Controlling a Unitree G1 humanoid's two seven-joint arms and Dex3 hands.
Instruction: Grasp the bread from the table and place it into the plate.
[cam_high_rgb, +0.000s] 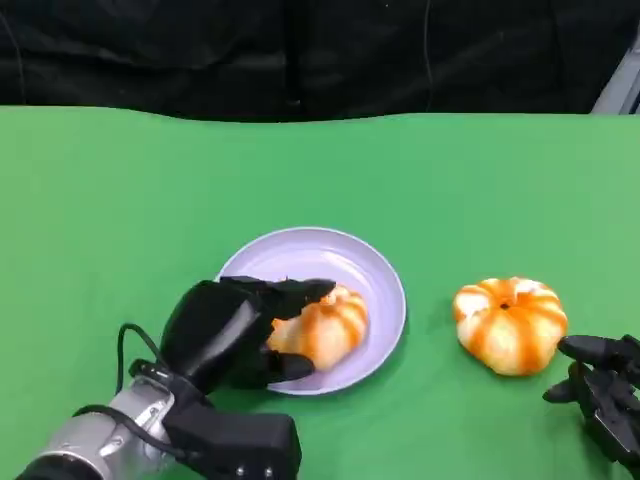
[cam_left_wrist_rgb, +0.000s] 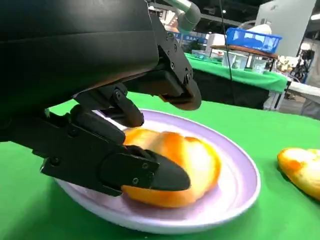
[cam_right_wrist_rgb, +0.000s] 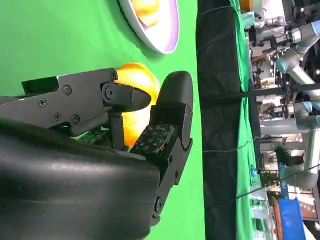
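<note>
An orange-and-white striped bread (cam_high_rgb: 335, 320) lies in the lilac plate (cam_high_rgb: 300, 245) at the table's middle. My left hand (cam_high_rgb: 220, 335) holds it from the near left. The thumb (cam_left_wrist_rgb: 150, 172) presses its near side and a finger reaches over its top, as the left wrist view shows on the bread (cam_left_wrist_rgb: 195, 160) in the plate (cam_left_wrist_rgb: 240, 190). A second striped bread (cam_high_rgb: 510, 323) sits on the green cloth to the plate's right. My right hand (cam_high_rgb: 600, 385) is just near-right of that bread, fingers partly open, holding nothing. In the right wrist view this bread (cam_right_wrist_rgb: 137, 80) lies just beyond the fingers (cam_right_wrist_rgb: 172, 100).
The green table (cam_high_rgb: 120, 200) ends at a black curtain at the back. The right wrist view also catches the plate (cam_right_wrist_rgb: 167, 30) past the second bread. Other tables, a blue bin (cam_left_wrist_rgb: 252, 39) and robot arms stand in the room beyond.
</note>
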